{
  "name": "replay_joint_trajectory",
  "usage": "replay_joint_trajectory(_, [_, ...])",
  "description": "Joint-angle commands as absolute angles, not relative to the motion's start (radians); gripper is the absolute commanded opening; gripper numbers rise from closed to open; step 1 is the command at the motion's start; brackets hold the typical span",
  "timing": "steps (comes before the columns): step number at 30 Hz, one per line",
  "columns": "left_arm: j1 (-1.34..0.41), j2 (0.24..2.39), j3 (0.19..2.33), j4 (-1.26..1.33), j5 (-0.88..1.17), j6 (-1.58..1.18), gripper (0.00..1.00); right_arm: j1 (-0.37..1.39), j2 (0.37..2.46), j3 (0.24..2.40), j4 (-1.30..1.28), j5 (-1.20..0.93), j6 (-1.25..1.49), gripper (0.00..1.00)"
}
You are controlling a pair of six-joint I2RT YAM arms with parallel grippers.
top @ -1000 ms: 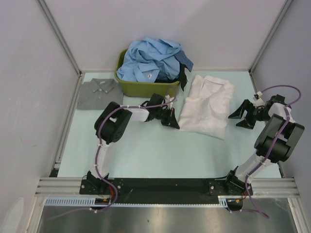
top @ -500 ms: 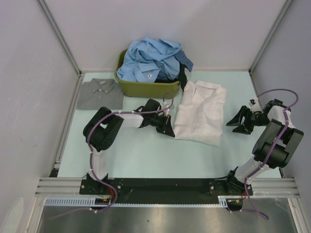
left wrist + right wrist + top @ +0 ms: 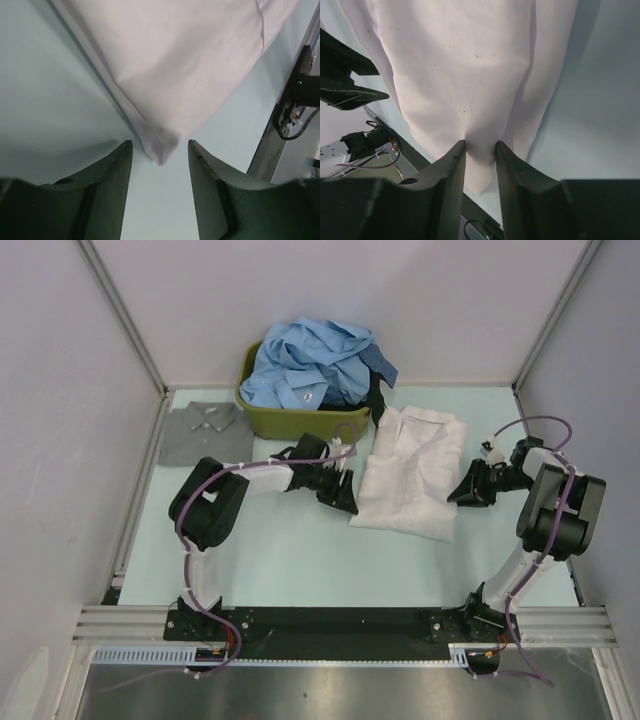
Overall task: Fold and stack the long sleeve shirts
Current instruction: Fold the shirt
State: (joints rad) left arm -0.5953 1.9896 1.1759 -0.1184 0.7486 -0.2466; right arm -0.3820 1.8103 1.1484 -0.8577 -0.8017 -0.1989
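table [image 3: 290, 550]: we saw it carrying the tub and two folded shirts.
tub [image 3: 300, 423]: olive, at the back edge, heaped with light blue shirts [image 3: 310, 365]. A dark cloth [image 3: 376, 400] hung over its right end.
white shirt [image 3: 410, 480]: lay folded on the table right of centre, just beside the tub's right end.
grey shirt [image 3: 200, 432]: lay folded flat at back left, beside the tub and well apart from the white shirt.
left fingers [image 3: 111, 170]: stood apart. The white shirt's near-left corner lay between the tips, touching neither.
right fingers [image 3: 451, 175]: stood close together with a fold of the white shirt's right edge between them. We could not tell whether they clamped it.
risk: the left side had no hold, so we judged that a pull from the right alone could drag the shirt and undo the fold. A pinch on only the top layer could peel it open.
hidden: we could not count the layers between the right fingers or the shirts in the tub. We could not make out what the dark cloth was. The white shirt's sleeves were out of sight.
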Motion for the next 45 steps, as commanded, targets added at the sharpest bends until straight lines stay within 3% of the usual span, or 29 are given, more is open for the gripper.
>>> replay_joint_trajectory(1, [-0.566,1.99,1.295,-0.182,0.71,-0.132,0.54,-0.379,1.835,1.146,-0.799,-0.781,-0.158,0.31])
replay_joint_trajectory(7, [-0.558,2.035,1.364,-0.196,0.716,-0.115,0.54,-0.391,1.881,1.175,-0.764,-0.79,-0.127,0.32])
replay_joint_trajectory(9, [-0.558,2.046,1.377,-0.199,0.716,-0.115,0.53,-0.393,1.882,1.18,-0.746,-0.796,-0.12,0.24])
replay_joint_trajectory(12, [-0.56,2.068,1.403,-0.204,0.715,-0.115,0.51,-0.409,1.885,1.18,-0.744,-0.792,-0.129,0.0])
replay_joint_trajectory(21, [-0.558,2.138,1.522,-0.19,0.678,-0.123,0.51,-0.451,1.862,1.187,-0.761,-0.801,-0.186,0.0])
replay_joint_trajectory(23, [-0.558,2.164,1.56,-0.187,0.675,-0.132,0.52,-0.44,1.876,1.196,-0.752,-0.804,-0.175,0.23])
replay_joint_trajectory(25, [-0.557,2.175,1.577,-0.199,0.675,-0.132,0.52,-0.431,1.887,1.213,-0.761,-0.814,-0.172,0.36])
replay_joint_trajectory(28, [-0.557,2.161,1.572,-0.212,0.669,-0.112,0.52,-0.433,1.872,1.258,-0.717,-0.818,-0.172,0.38])
replay_joint_trajectory(34, [-0.552,2.125,1.534,-0.238,0.663,-0.074,0.53,-0.422,1.977,1.44,-0.548,-0.776,-0.023,0.52])
replay_joint_trajectory(45, [-0.549,2.079,1.5,-0.325,0.635,0.047,0.54,-0.328,2.282,1.764,-0.426,-0.672,0.084,0.57])
